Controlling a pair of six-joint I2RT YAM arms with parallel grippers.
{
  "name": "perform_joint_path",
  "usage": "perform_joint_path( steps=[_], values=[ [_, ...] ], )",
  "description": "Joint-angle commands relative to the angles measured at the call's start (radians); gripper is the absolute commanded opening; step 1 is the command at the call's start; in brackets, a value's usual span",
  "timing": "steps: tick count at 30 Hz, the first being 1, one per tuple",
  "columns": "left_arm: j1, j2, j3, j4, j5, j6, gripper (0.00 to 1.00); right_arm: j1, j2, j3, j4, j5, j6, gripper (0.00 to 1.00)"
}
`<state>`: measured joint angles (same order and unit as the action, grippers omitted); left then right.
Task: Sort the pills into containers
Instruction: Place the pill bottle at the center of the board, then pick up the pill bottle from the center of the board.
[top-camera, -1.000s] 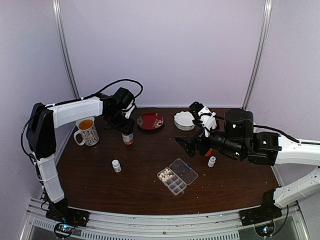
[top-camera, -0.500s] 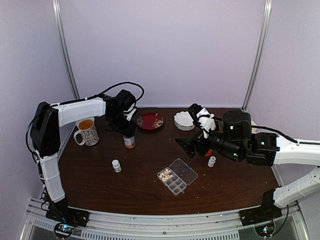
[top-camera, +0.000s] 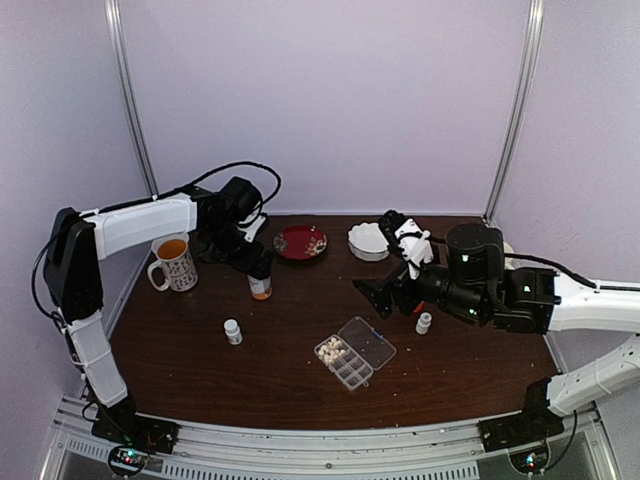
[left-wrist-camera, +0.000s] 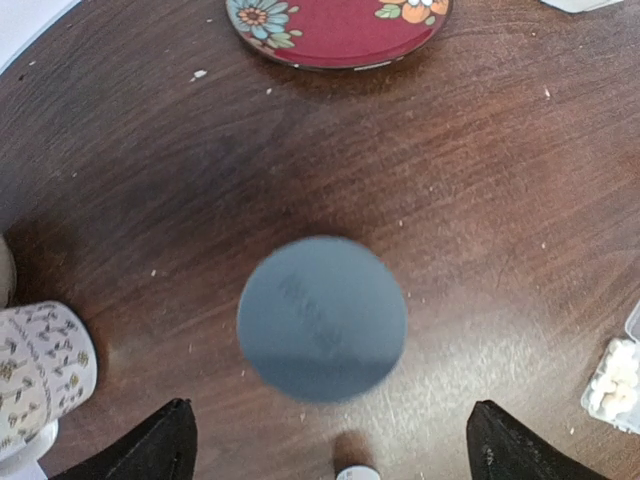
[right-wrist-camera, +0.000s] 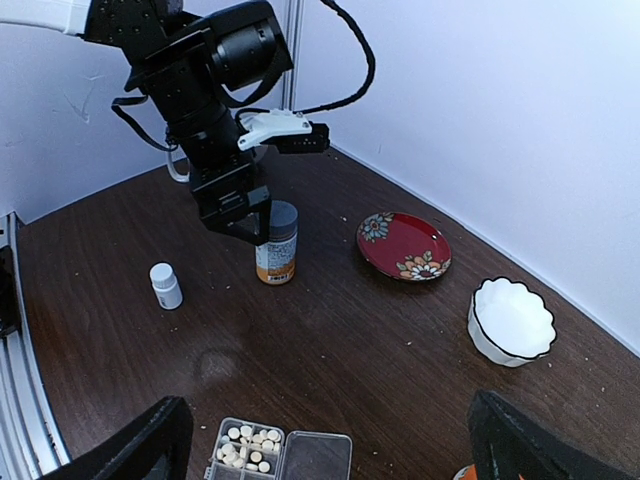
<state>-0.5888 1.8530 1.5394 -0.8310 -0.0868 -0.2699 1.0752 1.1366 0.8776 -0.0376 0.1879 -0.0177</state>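
The pill box (top-camera: 355, 353) lies open at the table's middle front, its clear lid folded out to the right. Whitish pills (top-camera: 331, 350) fill one end cell, also seen in the right wrist view as pills (right-wrist-camera: 248, 445) in the box (right-wrist-camera: 300, 458). My left gripper (top-camera: 252, 258) is open just above an orange bottle (top-camera: 260, 286) with a grey cap (left-wrist-camera: 322, 318). Its fingertips (left-wrist-camera: 150, 445) stand wide apart and clear of the cap. My right gripper (top-camera: 375, 291) hangs open and empty above the table, right of centre; from its own camera the gripper (right-wrist-camera: 335, 445) looks across the table toward the left arm.
A small white bottle (top-camera: 233, 331) stands front left, another white bottle (top-camera: 424, 322) sits under the right arm beside an orange object (top-camera: 416, 305). A patterned mug (top-camera: 175, 263) stands at the left. A red floral plate (top-camera: 300, 242) and a white scalloped bowl (top-camera: 368, 240) are at the back.
The left gripper carried the orange bottle slightly nearer and set it down. It has now opened and let go; the bottle stands alone. The right arm has barely moved.
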Motion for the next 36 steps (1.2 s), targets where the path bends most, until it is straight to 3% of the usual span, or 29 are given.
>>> perform_joint_path(
  steps=[1,7,10,14,17,23,36],
  values=[
    [-0.009,-0.14,-0.101,0.044,-0.012,-0.044,0.97,-0.004,-0.027,-0.011,0.005,0.008,0.018,1.0],
    [-0.037,-0.288,-0.279,0.055,0.023,-0.096,0.97,-0.003,-0.018,-0.031,0.034,-0.004,0.094,1.0],
    [-0.055,-0.352,-0.367,0.058,0.06,-0.109,0.92,-0.003,0.034,0.037,-0.038,0.057,0.225,1.0],
    [-0.059,-0.407,-0.452,0.084,0.087,-0.135,0.86,-0.003,0.096,0.139,-0.174,0.08,0.238,1.0],
    [-0.059,-0.42,-0.499,0.111,0.087,-0.154,0.81,-0.003,0.077,0.096,-0.109,0.039,0.23,1.0],
    [-0.062,-0.379,-0.542,0.13,0.06,-0.181,0.67,-0.004,0.072,0.097,-0.108,0.037,0.265,1.0],
    [-0.089,-0.344,-0.548,0.132,0.021,-0.195,0.63,-0.004,0.094,0.124,-0.126,0.029,0.242,0.98]
  ],
)
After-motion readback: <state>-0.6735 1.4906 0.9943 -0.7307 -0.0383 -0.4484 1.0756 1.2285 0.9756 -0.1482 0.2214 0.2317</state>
